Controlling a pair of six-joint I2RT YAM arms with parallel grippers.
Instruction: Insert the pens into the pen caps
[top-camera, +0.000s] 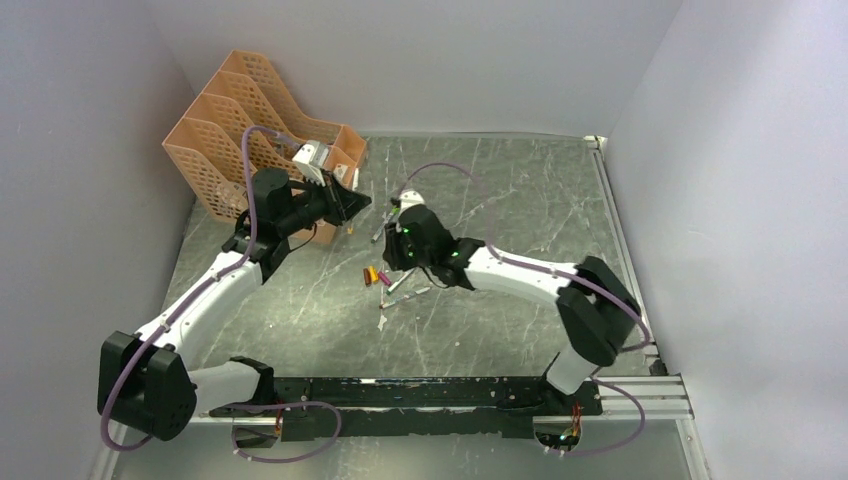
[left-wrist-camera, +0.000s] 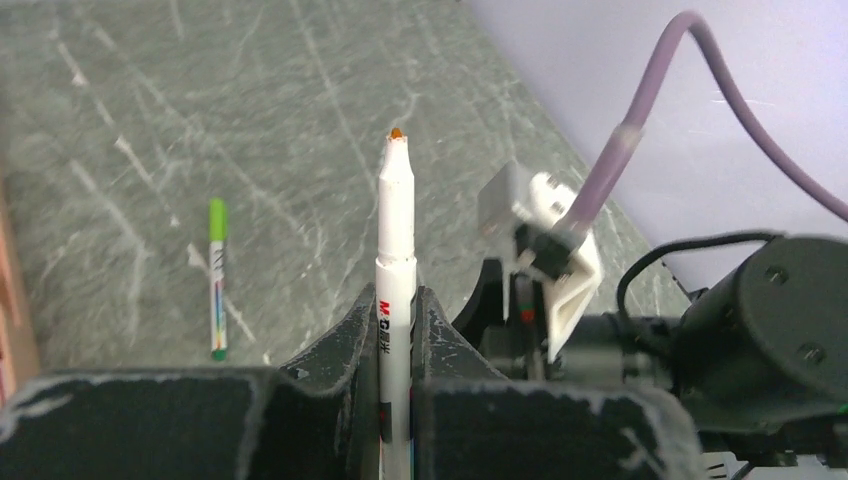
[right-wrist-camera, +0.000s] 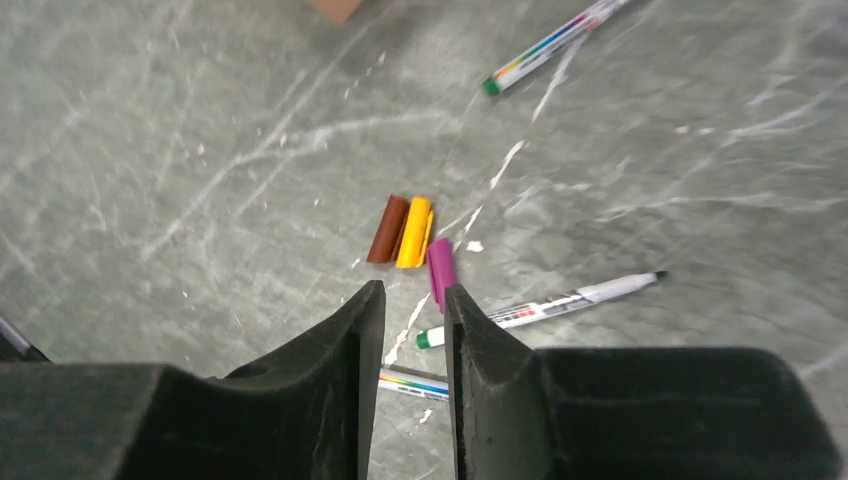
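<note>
The left gripper (left-wrist-camera: 397, 300) clamps the orange-tipped pen (left-wrist-camera: 395, 230), tip exposed for capping; the right gripper (right-wrist-camera: 415, 300), slightly parted and empty, hovers above the pen caps (right-wrist-camera: 413, 232).

The grey-green surface (right-wrist-camera: 180, 150) is carrying a brown cap (right-wrist-camera: 387, 229), a yellow cap (right-wrist-camera: 414, 232) and a magenta cap (right-wrist-camera: 440, 272) lying together, a black-tipped pen (right-wrist-camera: 540, 309) beside them.

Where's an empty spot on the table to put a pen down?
Big bare patch: far right of the table, between the right arm and the side wall. Another lies between the pens and the front rail. Crowded: the middle, where caps and pens sit by the right gripper.
</note>
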